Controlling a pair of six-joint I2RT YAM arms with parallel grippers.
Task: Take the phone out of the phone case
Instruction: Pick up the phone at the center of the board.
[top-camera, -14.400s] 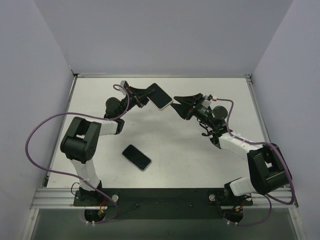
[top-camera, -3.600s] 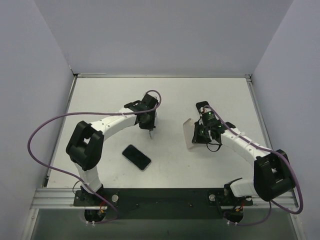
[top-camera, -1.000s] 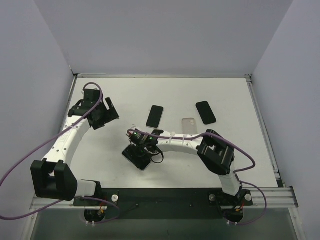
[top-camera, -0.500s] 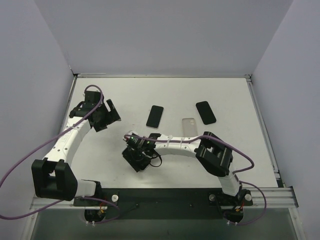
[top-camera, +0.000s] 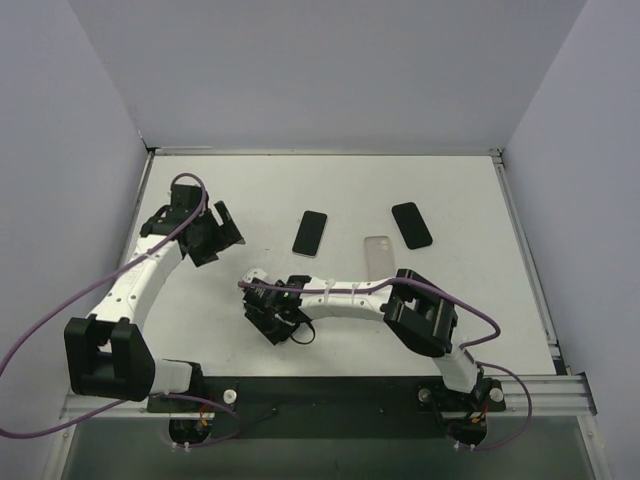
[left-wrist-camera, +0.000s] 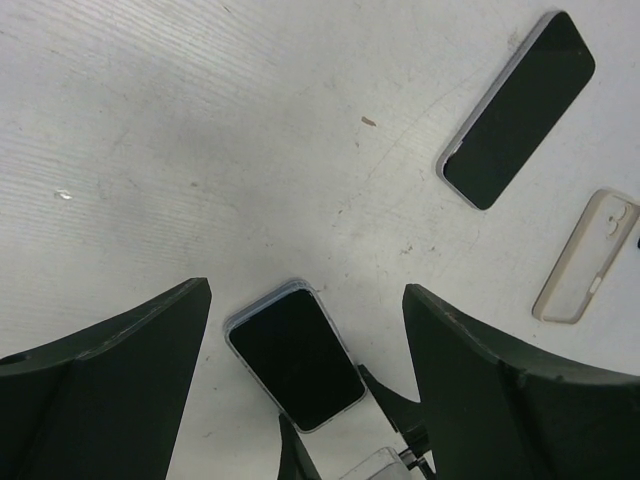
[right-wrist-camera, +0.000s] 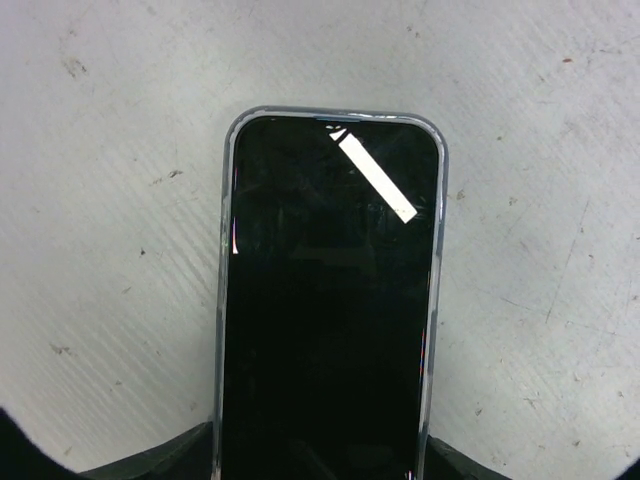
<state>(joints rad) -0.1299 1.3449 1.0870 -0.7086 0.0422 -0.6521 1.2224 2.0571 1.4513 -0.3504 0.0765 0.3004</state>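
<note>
— Where was the phone (right-wrist-camera: 330, 300) found, and why flat?

— It was seen laid screen-up toward the near edge of the table (top-camera: 470, 190), left of the middle, with its case (right-wrist-camera: 224, 300) not yet removed. It was judged to be laid flat so that the rim could be reached from both sides.

— How was it held?

— The right gripper (right-wrist-camera: 320, 462) was set astride one short end, a finger at each long side; whether it was pinched could not be told. The left gripper (left-wrist-camera: 305, 292) was held spread wide, well apart toward the left edge — free, it was judged, for peeling. A bare phone (top-camera: 311, 232), an empty case (top-camera: 377, 251) and another phone (top-camera: 411, 225) were seen toward the far edge.
</note>
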